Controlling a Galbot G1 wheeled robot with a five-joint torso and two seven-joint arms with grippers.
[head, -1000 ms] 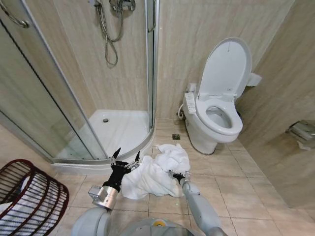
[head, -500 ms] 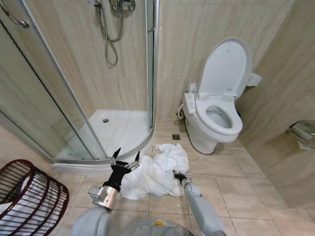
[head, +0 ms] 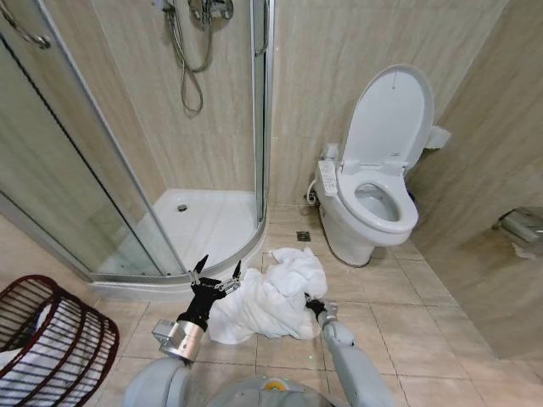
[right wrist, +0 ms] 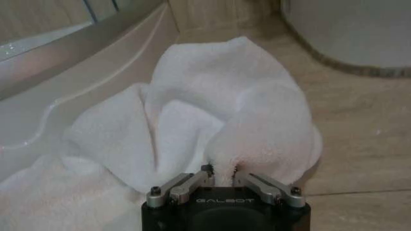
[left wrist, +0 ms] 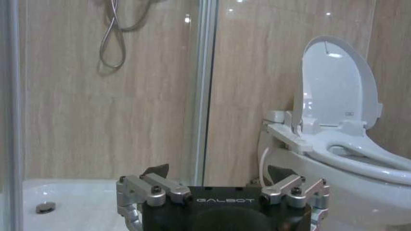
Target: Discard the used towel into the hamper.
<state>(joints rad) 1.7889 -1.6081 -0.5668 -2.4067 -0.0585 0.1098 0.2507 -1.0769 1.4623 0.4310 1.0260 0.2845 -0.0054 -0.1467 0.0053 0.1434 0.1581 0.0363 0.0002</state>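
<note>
Your right hand [right wrist: 222, 171] is clamped on a fold of the white towel [right wrist: 192, 120] on the floor. Your left hand [head: 215, 275] hovers beside it, fingers spread. The hamper [head: 51, 339] stands well left.

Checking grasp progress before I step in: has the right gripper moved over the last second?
Yes. The right gripper, pinching the towel edge, has shifted slightly to the robot's right; the towel lies about where it was.

L end effector [left wrist: 222, 175] fingers spread, facing shower glass edge [left wrist: 204, 86]; toilet [left wrist: 340, 144] beside, lid up.
</note>
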